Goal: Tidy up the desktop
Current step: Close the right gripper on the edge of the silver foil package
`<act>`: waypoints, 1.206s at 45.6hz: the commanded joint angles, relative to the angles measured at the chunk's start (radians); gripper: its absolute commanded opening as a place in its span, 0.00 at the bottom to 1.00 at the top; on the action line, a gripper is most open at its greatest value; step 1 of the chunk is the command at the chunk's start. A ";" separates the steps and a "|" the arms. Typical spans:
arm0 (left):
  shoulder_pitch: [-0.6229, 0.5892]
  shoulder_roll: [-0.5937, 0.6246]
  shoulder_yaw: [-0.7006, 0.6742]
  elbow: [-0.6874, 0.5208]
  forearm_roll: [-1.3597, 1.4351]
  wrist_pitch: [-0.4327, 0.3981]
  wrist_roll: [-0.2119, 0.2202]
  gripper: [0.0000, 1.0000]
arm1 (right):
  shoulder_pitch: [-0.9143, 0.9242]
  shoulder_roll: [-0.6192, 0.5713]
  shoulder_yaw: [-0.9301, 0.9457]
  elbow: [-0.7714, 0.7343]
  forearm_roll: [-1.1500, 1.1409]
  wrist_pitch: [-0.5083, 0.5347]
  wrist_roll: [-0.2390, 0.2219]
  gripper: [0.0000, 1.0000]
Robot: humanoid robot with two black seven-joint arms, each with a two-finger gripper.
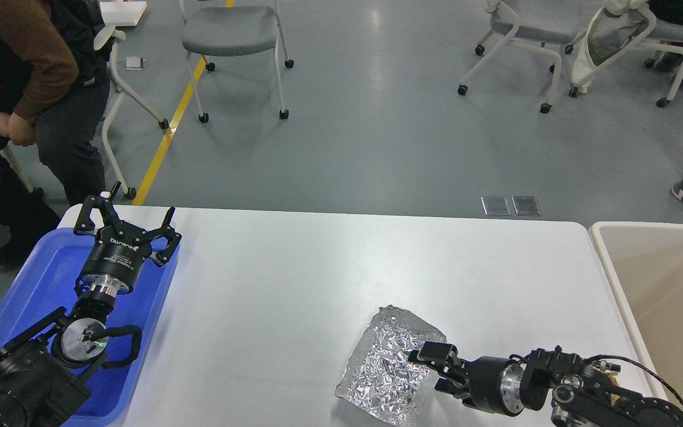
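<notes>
The white desktop fills the lower half of the head view. A crumpled sheet of silver foil lies on it near the front, right of the middle. My right gripper comes in from the lower right. It is open, and its fingers reach over the foil's right edge, with one fingertip over the foil. My left gripper is open and empty. It is held above the far right corner of the blue tray.
A blue plastic tray sits at the desktop's left end under my left arm. A beige bin stands off the right end. A person sits beyond the far left corner. Wheeled chairs stand on the floor behind.
</notes>
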 commanded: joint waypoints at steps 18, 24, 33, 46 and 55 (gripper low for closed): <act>0.000 0.000 0.000 0.000 0.000 0.001 0.000 1.00 | 0.002 0.000 -0.059 -0.008 -0.028 0.000 0.024 0.35; 0.000 0.000 0.000 0.000 0.000 0.001 0.000 1.00 | 0.002 0.001 -0.061 -0.009 -0.054 0.000 0.024 0.18; 0.000 0.000 0.000 0.000 -0.001 -0.001 0.000 1.00 | 0.002 0.000 -0.059 -0.012 -0.060 0.000 0.024 0.00; 0.000 0.000 0.000 0.000 0.000 0.001 -0.001 1.00 | 0.004 -0.068 -0.024 0.014 -0.015 0.003 0.039 0.00; 0.000 0.000 0.000 0.000 0.000 -0.001 0.000 1.00 | 0.019 -0.214 -0.004 0.146 0.146 0.015 0.045 0.00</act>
